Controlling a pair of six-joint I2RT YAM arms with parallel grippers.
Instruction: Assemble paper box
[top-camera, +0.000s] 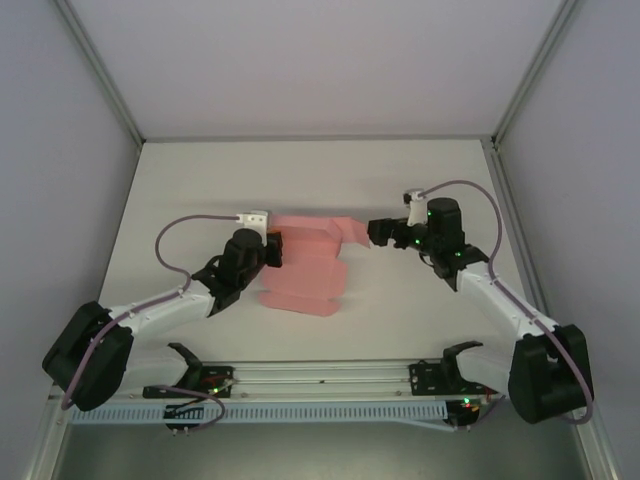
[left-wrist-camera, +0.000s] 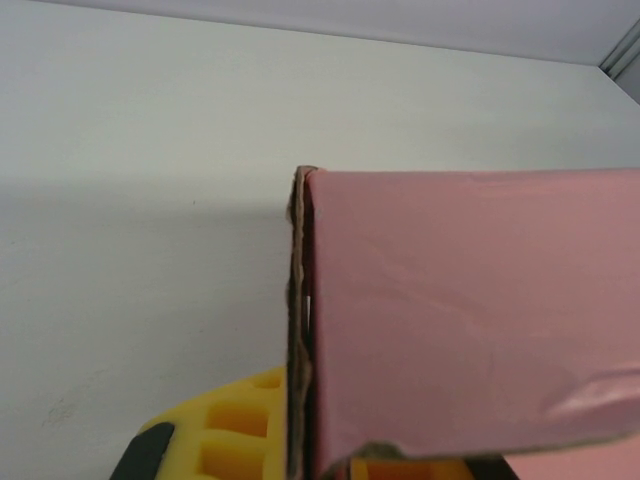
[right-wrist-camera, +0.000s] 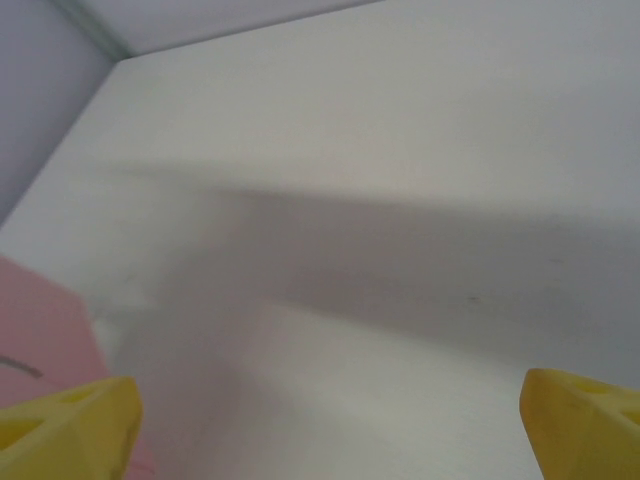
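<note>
The paper box (top-camera: 305, 275) is a salmon-pink card sheet, partly folded, lying about midway between the left and right edges of the white table (top-camera: 200, 180). Its broad panel lies flat toward the near edge. A narrower strip runs along its far side and ends in a flap pointing at the right edge.

The left gripper (top-camera: 272, 250) is closed tight on the box's left side. In the left wrist view a pink panel (left-wrist-camera: 470, 320) stands up in front of the camera. Its folded edge runs vertically down the middle of the frame, and 2 yellow finger pads show just below and behind it.

The right gripper (top-camera: 378, 232) sits at the end of the flap with its jaws spread wide and nothing between them. In the right wrist view the 2 yellow fingertips (right-wrist-camera: 65, 430) stand at opposite bottom corners, with bare table and a broad shadow between them. A patch of pink card (right-wrist-camera: 40, 330) shows just beside the left one — whether finger and card touch cannot be told.
</note>
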